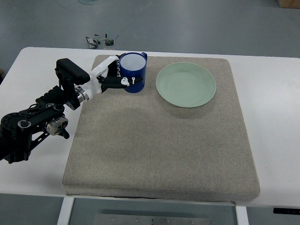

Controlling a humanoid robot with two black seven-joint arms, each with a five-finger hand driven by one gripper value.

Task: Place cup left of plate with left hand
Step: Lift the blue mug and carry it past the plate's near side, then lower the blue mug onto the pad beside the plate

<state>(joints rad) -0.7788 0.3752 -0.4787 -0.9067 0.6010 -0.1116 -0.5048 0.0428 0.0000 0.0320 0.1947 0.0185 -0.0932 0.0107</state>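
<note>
A blue cup [134, 65] with a white inside is held upright above the grey mat [159, 140], at its far left corner and left of the pale green plate [186, 85]. My left hand [119, 77] comes in from the left edge and its white and black fingers [125, 81] wrap the cup's left and near side. The cup's handle points to the far right. A narrow strip of mat separates cup and plate.
The mat lies on a white table [269, 93] with bare margins on both sides. A small tangle of dark cables [101, 42] sits beyond the table's far edge. The black left arm [33, 124] crosses the table's left part.
</note>
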